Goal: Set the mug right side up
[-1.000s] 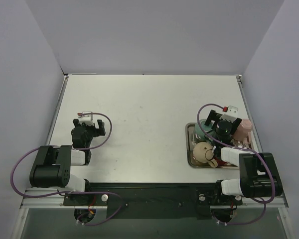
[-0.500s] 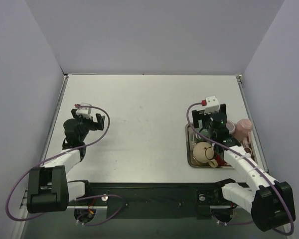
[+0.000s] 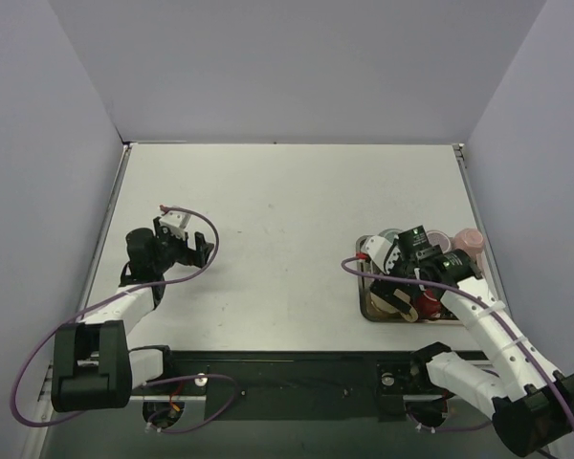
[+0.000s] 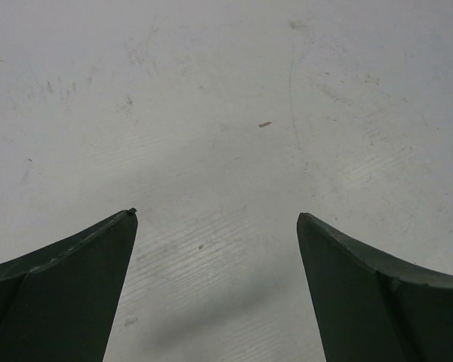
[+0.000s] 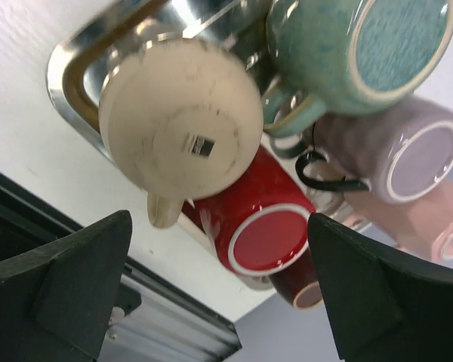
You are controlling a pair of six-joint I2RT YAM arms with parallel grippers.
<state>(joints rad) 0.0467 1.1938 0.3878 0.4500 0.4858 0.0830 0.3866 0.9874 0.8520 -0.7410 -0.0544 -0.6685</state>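
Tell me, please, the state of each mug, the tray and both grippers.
cream mug, upside down, in the tray
red mug, upside down
teal mug, upside down
purple mug, upside down
pink mug, mostly cut off, cannot tell
tray, holds the mugs
left gripper, open, empty
right gripper, open, empty, above the mugs

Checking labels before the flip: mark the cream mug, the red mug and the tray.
cream mug [image 5: 180, 121], right wrist view, middle of its upturned base.
red mug [image 5: 266, 240], right wrist view, middle of its upturned base.
tray [image 5: 59, 72], right wrist view, rim at its corner.
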